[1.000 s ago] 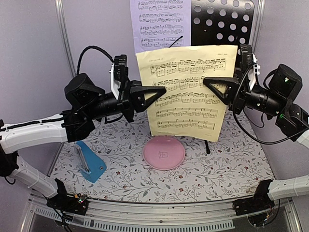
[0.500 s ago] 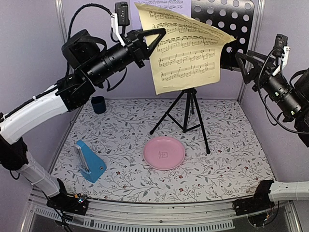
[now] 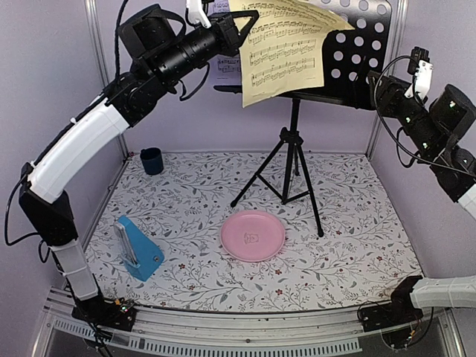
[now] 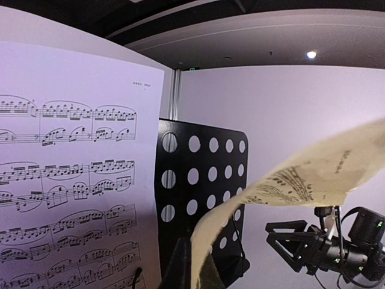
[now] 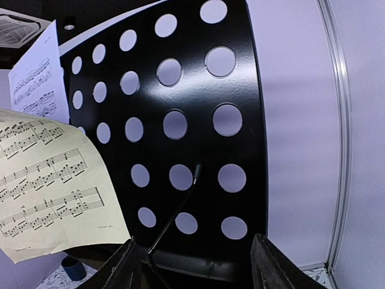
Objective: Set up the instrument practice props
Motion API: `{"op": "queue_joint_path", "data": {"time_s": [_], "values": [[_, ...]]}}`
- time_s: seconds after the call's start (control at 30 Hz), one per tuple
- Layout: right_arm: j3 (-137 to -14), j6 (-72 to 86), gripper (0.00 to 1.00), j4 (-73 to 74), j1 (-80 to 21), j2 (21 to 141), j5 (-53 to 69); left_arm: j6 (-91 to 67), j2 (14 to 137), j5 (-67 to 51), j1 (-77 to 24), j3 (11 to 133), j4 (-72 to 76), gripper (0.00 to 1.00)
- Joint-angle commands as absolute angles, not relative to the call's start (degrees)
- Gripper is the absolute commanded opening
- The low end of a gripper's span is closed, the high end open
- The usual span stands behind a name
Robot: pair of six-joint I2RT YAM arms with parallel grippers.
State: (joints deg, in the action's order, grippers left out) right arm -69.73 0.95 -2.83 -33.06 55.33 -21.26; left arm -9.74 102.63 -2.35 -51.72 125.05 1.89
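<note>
The black perforated music stand (image 3: 359, 53) stands on its tripod (image 3: 291, 172) at the back. My left gripper (image 3: 239, 21) is raised high in front of the stand. It is shut on the left edge of the yellow sheet (image 3: 286, 46), which hangs curled before the desk. In the left wrist view the yellow sheet (image 4: 283, 180) rises from between the fingers (image 4: 178, 268), beside the lilac sheet (image 4: 72, 180) resting on the desk (image 4: 204, 180). My right gripper (image 5: 195, 272) is open and empty, facing the desk (image 5: 180, 120) from the right. The blue metronome (image 3: 138, 249) stands front left.
A pink round plate (image 3: 253, 235) lies on the floral mat in front of the tripod legs. A small dark blue cup (image 3: 152, 161) stands at the back left. Metal frame posts (image 3: 95, 44) and lilac walls close in the back and sides.
My left gripper has carried the yellow sheet up and back to the stand's desk. My right gripper has let go of the sheet and drawn back to the right.
</note>
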Motion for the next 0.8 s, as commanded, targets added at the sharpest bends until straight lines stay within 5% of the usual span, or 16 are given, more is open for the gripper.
{"op": "queue_joint_path", "data": {"time_s": [0.0, 0.77], "values": [[-72.7, 8.7, 0.62, -3.9, -28.4, 56.6, -12.6, -13.3, 105.9, -2.5, -49.6, 130.9, -3.0, 0.0], [-75.6, 14.6, 0.49, -5.5, -26.2, 63.8, -7.4, -15.3, 115.0, -6.9, -48.0, 138.4, 4.3, 0.0]]}}
